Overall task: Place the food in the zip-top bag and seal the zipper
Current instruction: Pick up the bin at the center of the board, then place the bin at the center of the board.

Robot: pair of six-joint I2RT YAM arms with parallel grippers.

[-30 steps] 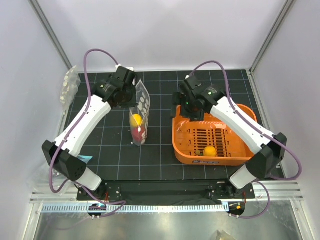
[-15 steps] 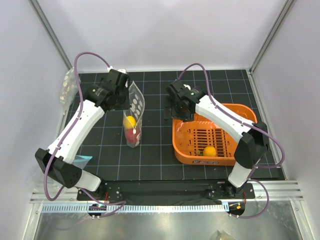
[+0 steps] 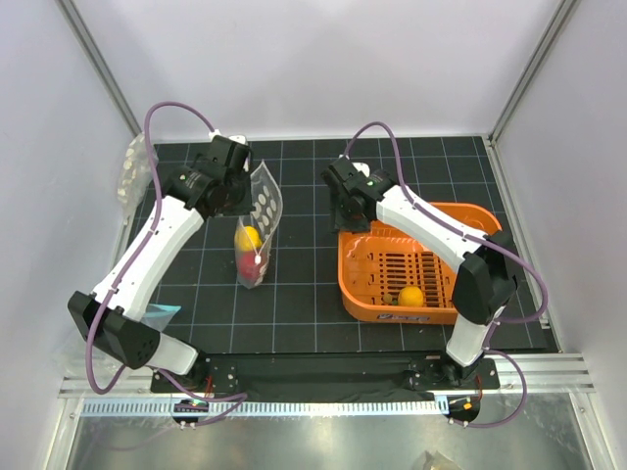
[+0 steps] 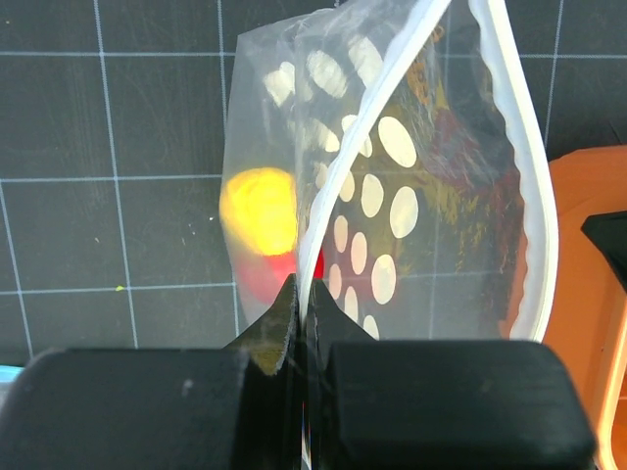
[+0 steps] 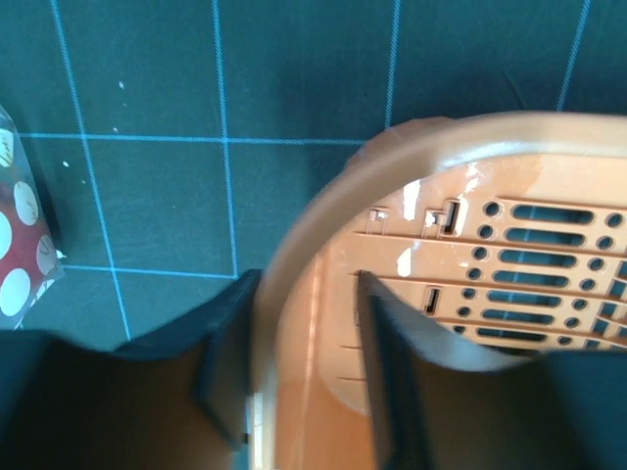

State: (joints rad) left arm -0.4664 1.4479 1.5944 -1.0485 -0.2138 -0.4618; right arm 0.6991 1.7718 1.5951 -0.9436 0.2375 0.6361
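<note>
The zip-top bag (image 3: 261, 208) (image 4: 392, 196) hangs upright over the black mat, clear with white dots. My left gripper (image 3: 238, 191) (image 4: 305, 294) is shut on its top edge, pinching the white zipper (image 4: 338, 186). Inside the bag lie a yellow fruit (image 3: 248, 238) (image 4: 260, 211) and a red fruit (image 3: 252, 262) (image 4: 257, 282). One orange fruit (image 3: 410, 296) rests in the orange basket (image 3: 470, 211) (image 5: 323, 215). My right gripper (image 3: 345, 211) (image 5: 299, 392) straddles the basket's far-left rim, one finger outside, one inside, jaws still apart.
Bundles of clear plastic (image 3: 132, 166) lie at the mat's far left edge. A small blue item (image 3: 162, 313) sits by the left arm's base. Metal frame posts stand at both back corners. The basket fills the right half of the mat.
My right arm has swung left to the basket's far-left corner and its jaws have narrowed around the rim. The left gripper has carried the bag slightly left.
</note>
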